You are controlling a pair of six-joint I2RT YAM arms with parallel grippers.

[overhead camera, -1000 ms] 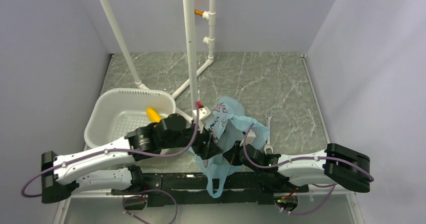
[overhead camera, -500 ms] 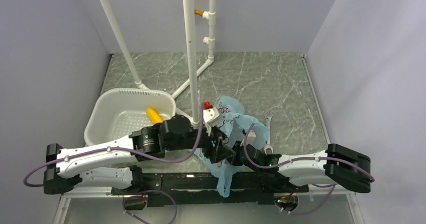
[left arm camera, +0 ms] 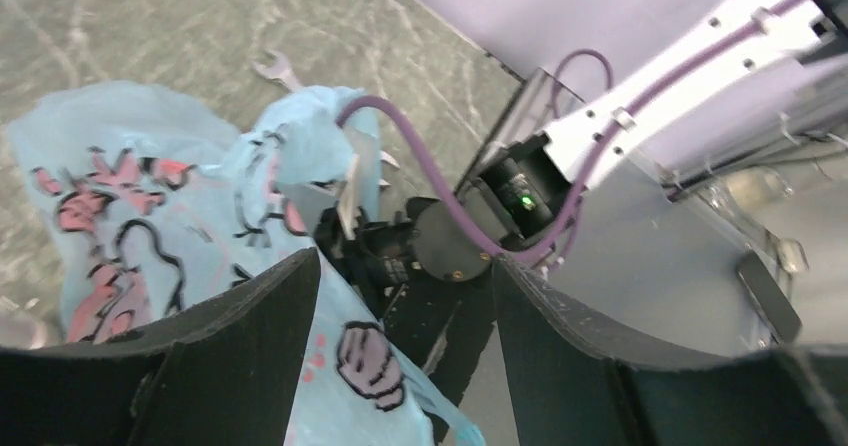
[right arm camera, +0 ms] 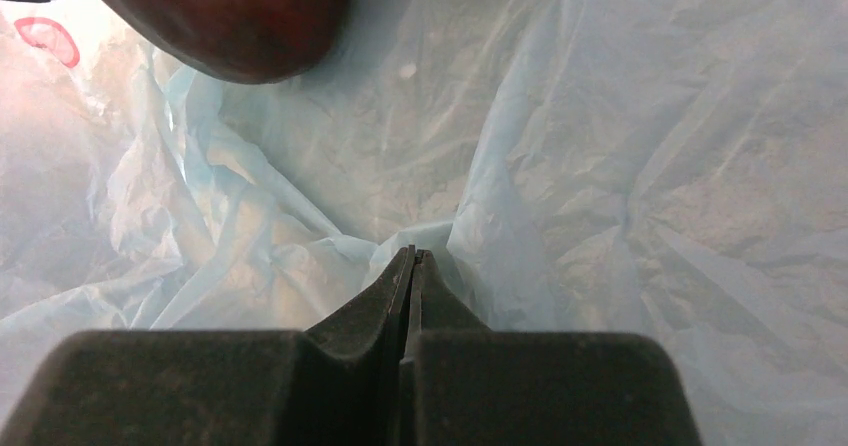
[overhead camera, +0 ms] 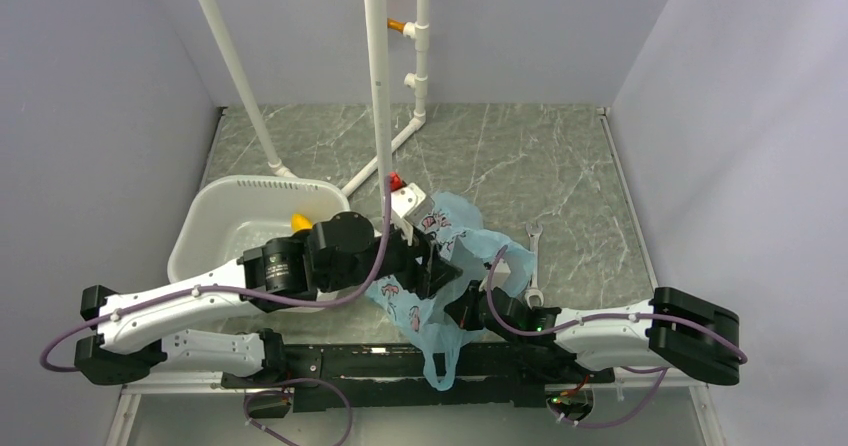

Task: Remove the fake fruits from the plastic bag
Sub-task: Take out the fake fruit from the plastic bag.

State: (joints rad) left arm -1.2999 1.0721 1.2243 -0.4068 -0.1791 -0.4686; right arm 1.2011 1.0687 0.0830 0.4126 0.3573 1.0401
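Now the left arm (overhead camera: 200, 301) has swung round within the last second. Its wrist has drawn back toward the white pole (overhead camera: 380, 96), and the plastic bag (overhead camera: 455, 234) has changed with it. Half a second ago the bag was pulled into a narrow strip; now it billows wide again, with a printed flap spreading left under the arm. The white basket (overhead camera: 215, 206) hasn't budged, though the arm covers more of it.

The left gripper (left arm camera: 405, 266) has its jaws spread wide with nothing between them, poised high above the bag's printed side. The right gripper (right arm camera: 412, 256) remains pressed flat on a pinch of the blue film, anchoring the bag's near edge.

On to the fruits. The yellow one (overhead camera: 298, 223) lies in the basket, already out, only its end peeking past the arm. The maroon one (right arm camera: 220, 11) rests among the bag's folds just beyond the pinch, so I'd say it is still to fetch. The small red fruit I can't make out. Nothing seems won from this pass; the bag has merely opened up for another reach.
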